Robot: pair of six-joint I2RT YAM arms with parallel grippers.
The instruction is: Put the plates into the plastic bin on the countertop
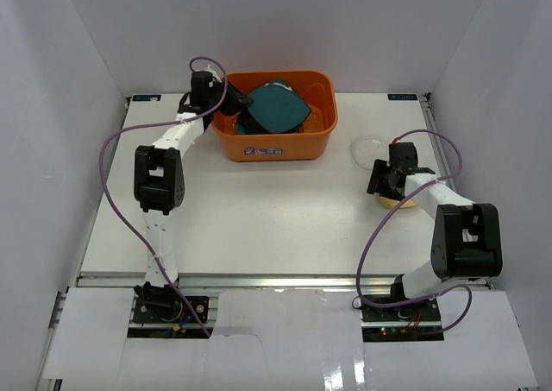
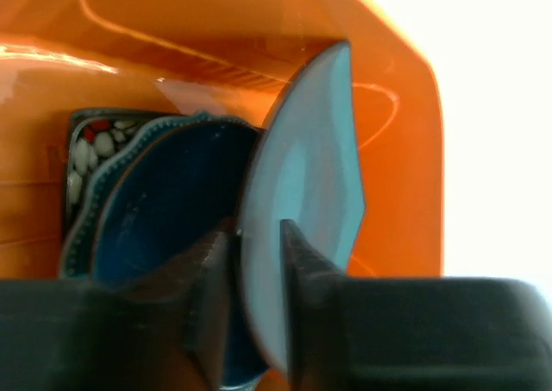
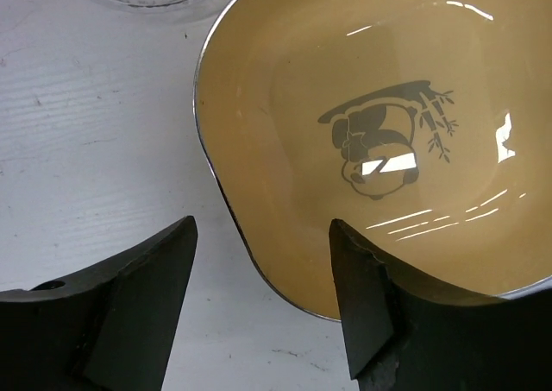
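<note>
Countertop (image 1: 259,210): right fingers (image 3: 138,313) spread astride amber plate (image 3: 285,89); left fingers' (image 2: 207,309) teal plate (image 2: 302,184) grip unclear.

Plates (image 1: 274,106) stand in bin (image 1: 312,141); glass plate (image 1: 369,148) seemingly behind panda plate (image 3: 285,106), right.

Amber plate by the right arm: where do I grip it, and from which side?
The amber plate lies flat on the table, so only its raised rim offers a hold. Come from above at the edge under the right gripper, one jaw inside, one outside.
</note>
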